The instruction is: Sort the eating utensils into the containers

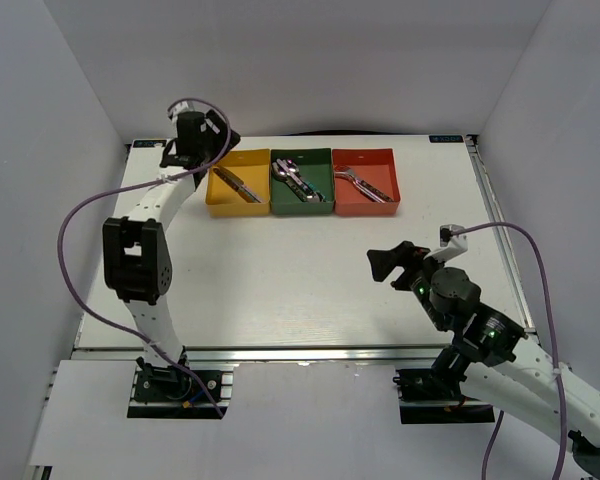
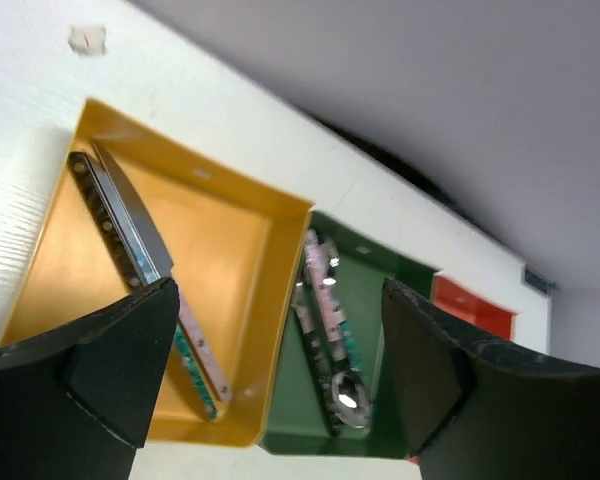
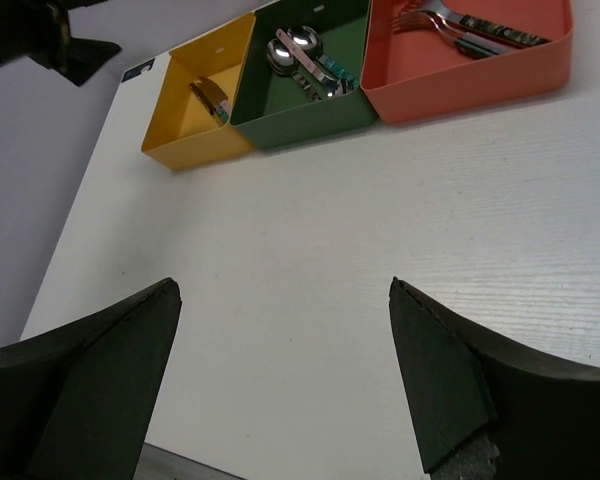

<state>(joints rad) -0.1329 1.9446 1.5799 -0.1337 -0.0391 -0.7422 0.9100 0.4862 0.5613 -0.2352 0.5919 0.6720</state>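
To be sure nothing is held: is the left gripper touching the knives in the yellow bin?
Apart. The top view shows the left gripper at the yellow bin's back-left corner, well above the knives.

Shiny metal spoons, matt yellow bin, grained tabletop

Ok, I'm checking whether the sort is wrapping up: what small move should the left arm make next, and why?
Probably lift the left hand straight up, away from the yellow bin: it is open and empty well above the bin, and the knives already lie inside.
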